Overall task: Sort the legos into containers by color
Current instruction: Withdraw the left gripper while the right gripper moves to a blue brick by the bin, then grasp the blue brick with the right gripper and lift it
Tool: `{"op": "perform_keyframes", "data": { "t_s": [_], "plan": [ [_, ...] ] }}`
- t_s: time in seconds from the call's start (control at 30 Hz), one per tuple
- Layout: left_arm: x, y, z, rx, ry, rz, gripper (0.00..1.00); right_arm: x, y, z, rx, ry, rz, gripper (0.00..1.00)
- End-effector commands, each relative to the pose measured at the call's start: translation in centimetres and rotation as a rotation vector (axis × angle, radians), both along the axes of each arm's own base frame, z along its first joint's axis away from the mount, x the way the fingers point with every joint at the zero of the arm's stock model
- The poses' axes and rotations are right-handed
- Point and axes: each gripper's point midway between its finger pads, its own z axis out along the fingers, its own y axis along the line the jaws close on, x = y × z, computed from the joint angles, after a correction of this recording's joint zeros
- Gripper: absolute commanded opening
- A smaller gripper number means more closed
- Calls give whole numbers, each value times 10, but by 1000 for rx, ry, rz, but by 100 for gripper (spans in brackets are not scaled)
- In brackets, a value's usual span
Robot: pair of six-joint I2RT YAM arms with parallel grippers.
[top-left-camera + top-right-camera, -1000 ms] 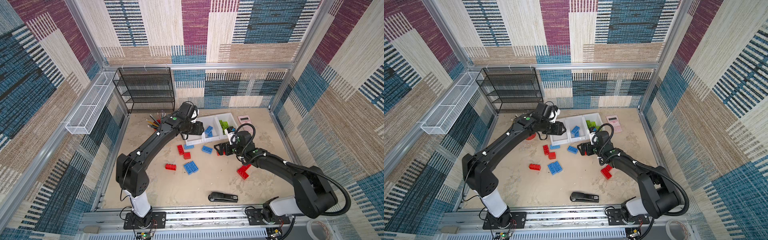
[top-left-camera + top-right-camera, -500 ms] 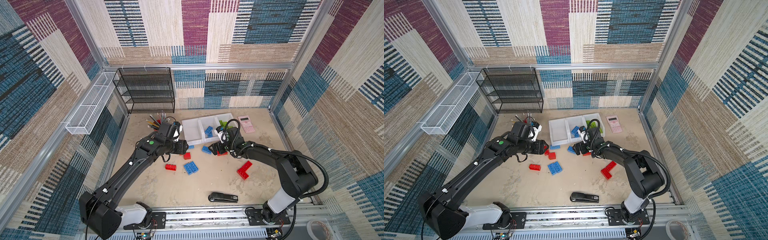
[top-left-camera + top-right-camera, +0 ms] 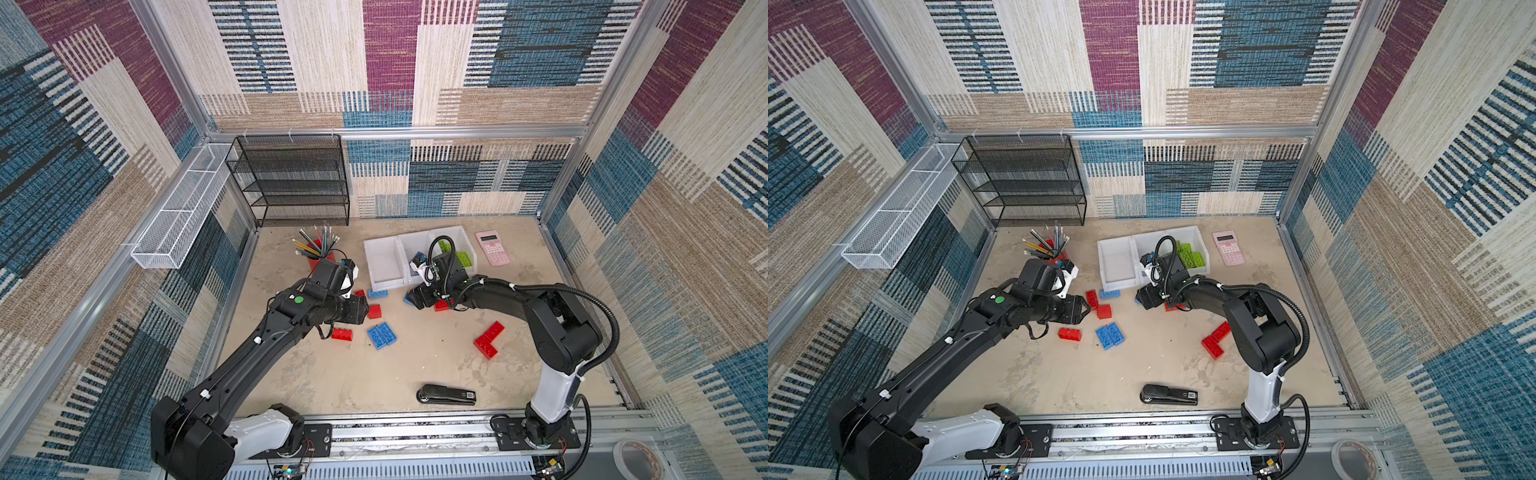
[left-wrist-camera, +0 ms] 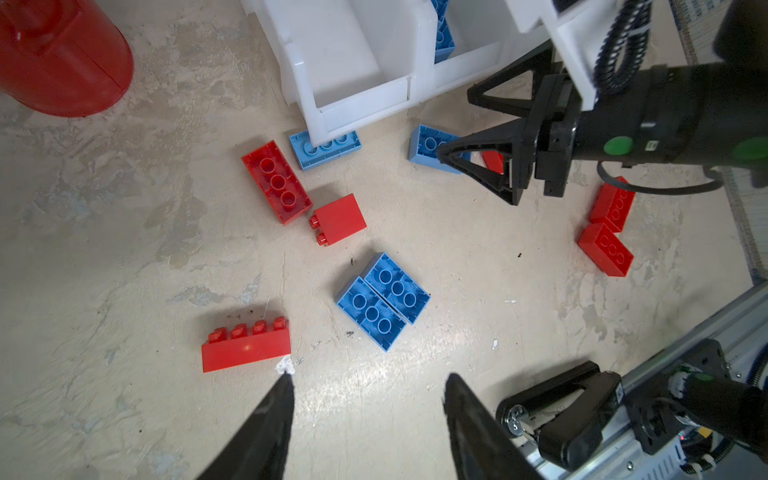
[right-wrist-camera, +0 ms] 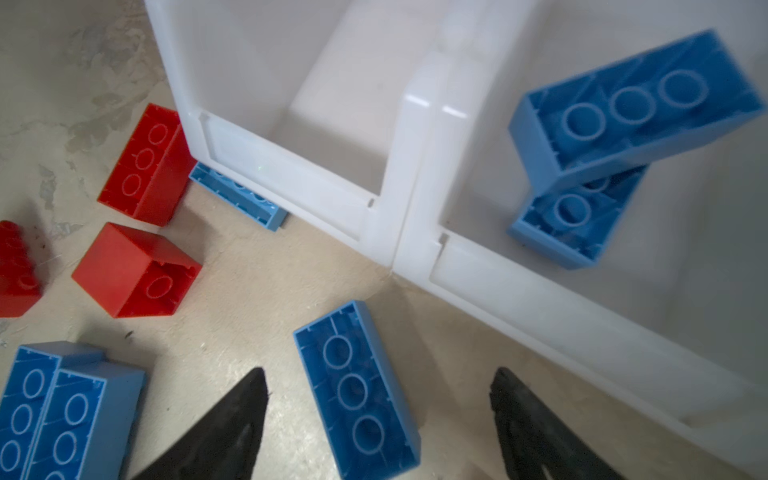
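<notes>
My right gripper [image 5: 378, 388] is open and low over the floor, its fingers either side of an upturned blue lego [image 5: 357, 386] in front of the containers [image 3: 388, 284]. My left gripper [image 4: 370, 380] is open and empty above the floor, near a red lego [image 4: 247, 347] on its side and a pair of blue legos [image 4: 382, 301]. The left container [image 5: 291, 183] holds nothing. Blue legos [image 5: 636, 108] lie in the middle one, green legos [image 3: 463, 259] in the right one. More red legos [image 4: 276, 183] and a blue lego [image 4: 324, 145] wedged under the left container lie close by.
A red L of joined legos [image 3: 488, 338] lies to the right. A red pencil cup [image 3: 316, 257] stands left of the containers, a pink calculator [image 3: 492, 248] to their right. A black stapler [image 3: 446, 395] lies near the front rail. A black mesh shelf [image 3: 291, 183] fills the back left corner.
My left gripper has drawn back from over the containers and come down over the loose legos. My right gripper has slid left to straddle the blue lego.
</notes>
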Motion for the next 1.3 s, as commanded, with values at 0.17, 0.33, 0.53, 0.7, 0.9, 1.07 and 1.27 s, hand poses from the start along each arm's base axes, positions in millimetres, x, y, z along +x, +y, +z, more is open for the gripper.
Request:
{"op": "perform_keyframes", "data": {
  "t_s": [0.17, 0.33, 0.53, 0.7, 0.9, 1.07, 1.27],
  "plan": [
    [1, -2, 4, -18, -26, -25, 60, 2, 5, -27, -98, 14, 2, 64],
    [1, -2, 4, -18, -26, -22, 60, 1, -2, -31, -150, -16, -28, 51],
    [2, 0, 4, -19, -27, -13, 59, -4, -7, -20, -147, -70, -58, 36],
    [2, 2, 4, -20, -27, -7, 60, -4, -8, -3, -111, -88, -88, 28],
    [3, 4, 5, -21, -32, -1, 59, 1, -3, 32, -45, -110, -125, 24],
    [2, 5, 5, -18, -35, 4, 60, 22, -2, 60, -20, -124, -174, 23],
    [3, 9, 6, -7, -45, 16, 60, 53, -2, 80, 52, -97, -217, 22]
  ]
}}
